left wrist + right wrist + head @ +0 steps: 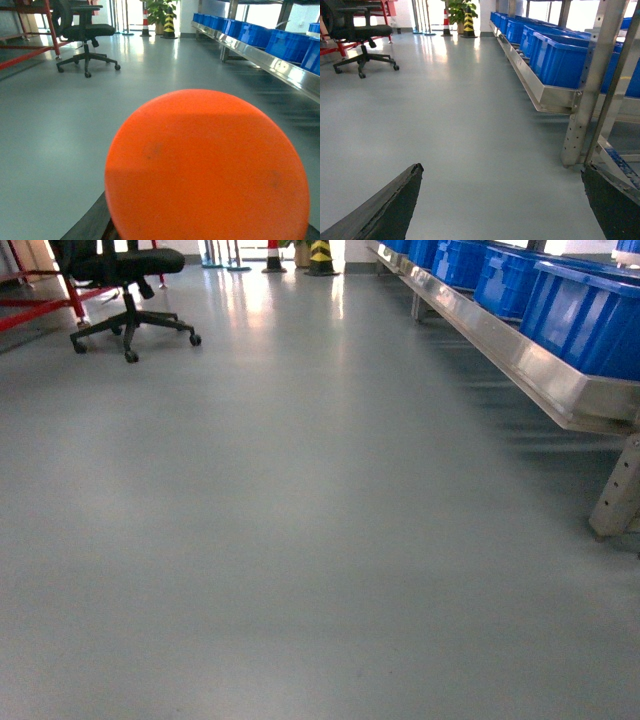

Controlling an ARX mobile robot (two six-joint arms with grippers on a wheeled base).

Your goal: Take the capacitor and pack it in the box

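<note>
An orange round capacitor fills most of the left wrist view, close to the camera and held above the grey floor. My left gripper is shut on it; only a dark finger shows at its lower left edge. My right gripper is open above bare floor, its dark fingers wide apart with nothing between them. The box is out of view. Neither gripper shows in the head view.
A long metal rack with blue bins runs along the right; its upright post stands close to my right gripper. A black office chair and a red frame stand far left. Traffic cones mark the far end.
</note>
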